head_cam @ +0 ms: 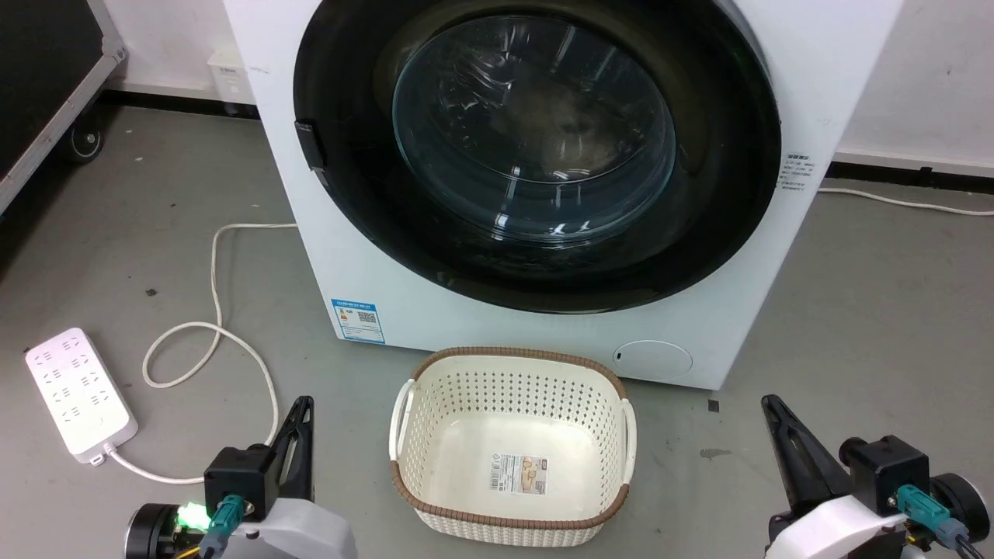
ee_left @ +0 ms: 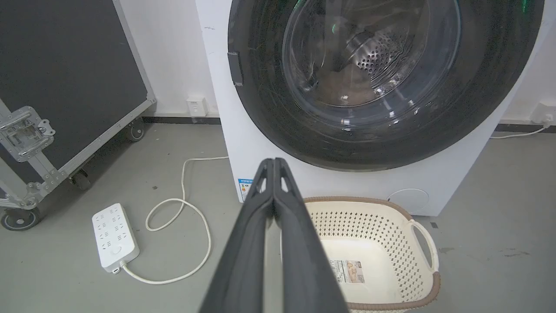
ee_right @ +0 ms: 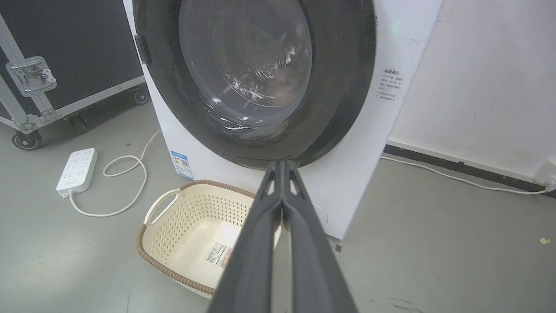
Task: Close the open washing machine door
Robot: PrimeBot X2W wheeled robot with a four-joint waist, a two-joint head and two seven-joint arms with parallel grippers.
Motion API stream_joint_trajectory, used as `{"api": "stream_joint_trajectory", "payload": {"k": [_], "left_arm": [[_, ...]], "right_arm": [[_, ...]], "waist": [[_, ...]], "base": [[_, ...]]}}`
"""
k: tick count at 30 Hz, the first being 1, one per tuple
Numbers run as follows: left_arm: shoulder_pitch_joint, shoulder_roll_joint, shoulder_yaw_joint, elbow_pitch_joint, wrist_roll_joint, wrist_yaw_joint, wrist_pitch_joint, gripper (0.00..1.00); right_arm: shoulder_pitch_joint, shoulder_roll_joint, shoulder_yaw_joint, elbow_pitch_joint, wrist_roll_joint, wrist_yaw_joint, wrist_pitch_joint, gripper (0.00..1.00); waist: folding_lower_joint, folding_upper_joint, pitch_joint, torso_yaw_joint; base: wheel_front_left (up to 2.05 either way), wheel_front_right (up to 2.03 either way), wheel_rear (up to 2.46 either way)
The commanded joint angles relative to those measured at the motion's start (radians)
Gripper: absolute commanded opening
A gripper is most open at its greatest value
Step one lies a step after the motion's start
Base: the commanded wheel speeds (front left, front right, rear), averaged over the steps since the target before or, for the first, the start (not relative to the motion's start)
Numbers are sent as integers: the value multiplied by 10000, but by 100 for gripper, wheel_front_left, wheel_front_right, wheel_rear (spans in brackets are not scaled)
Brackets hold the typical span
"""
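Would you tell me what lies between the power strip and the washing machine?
A looped white cable on grey floor, running from the power strip toward the washing machine; all three views show it.

A cream perforated basket (head_cam: 512, 353) with a brown woven rim stands on the grey floor (head_cam: 854, 326), and a paper label (head_cam: 518, 474) lies on its bottom. Well to the left of the basket lies a white power strip (head_cam: 80, 400). Its white cord (head_cam: 213, 330) makes a loop between them. Further left, behind the basket, stands a black case (head_cam: 39, 70) on wheels.
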Motion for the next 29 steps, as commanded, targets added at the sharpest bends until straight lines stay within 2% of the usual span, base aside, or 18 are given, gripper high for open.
{"api": "stream_joint_trajectory", "payload": {"k": [1,29], "left_arm": [[-138,-45,42,-63,103,57,51,0],[-200,-124,177,-193,189,106,354,0]], "right_arm": [[-169,43,32,-88,-42,-7,55,0],[-260,49,133,-175,-97,-7,358,0]], "waist": [[0,0,2,1],[-1,0,25,16]], "base": [[0,0,0],[0,0,0]]}}
